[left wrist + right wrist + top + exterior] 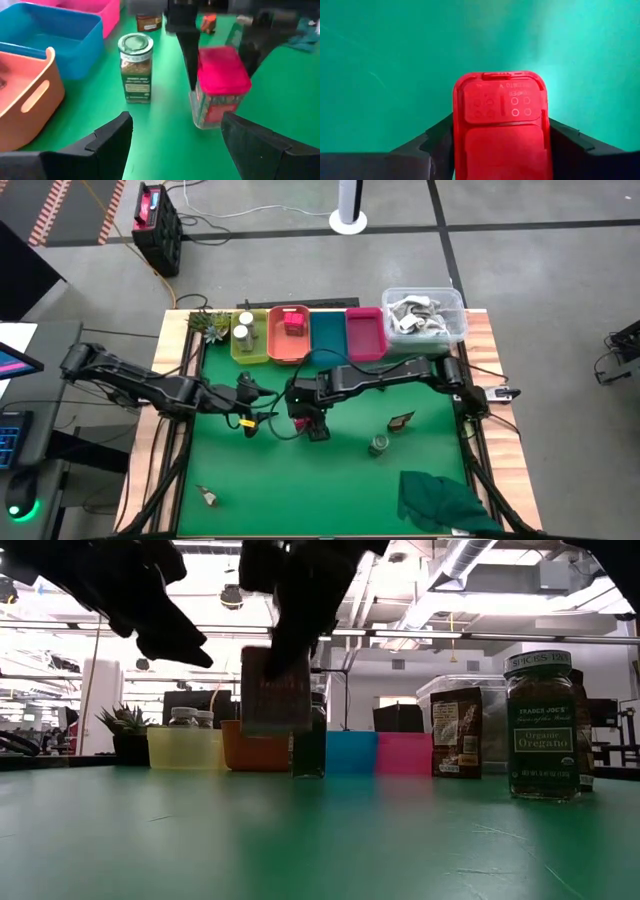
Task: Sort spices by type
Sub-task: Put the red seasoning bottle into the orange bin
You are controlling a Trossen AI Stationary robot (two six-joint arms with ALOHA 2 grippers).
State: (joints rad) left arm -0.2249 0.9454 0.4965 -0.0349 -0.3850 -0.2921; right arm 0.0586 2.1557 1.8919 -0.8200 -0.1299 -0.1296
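You see red-lidded spice jar (501,127) between right hand (500,150) fingers (437,137) — fingers flank both sides, green tabletop (395,60) beneath.

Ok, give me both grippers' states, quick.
Left gripper: open, holding nothing.
Right gripper: closed around the red-lidded spice jar.

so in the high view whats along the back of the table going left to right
plant → yellow tray → orange tray → blue tray → pink tray → clear tub
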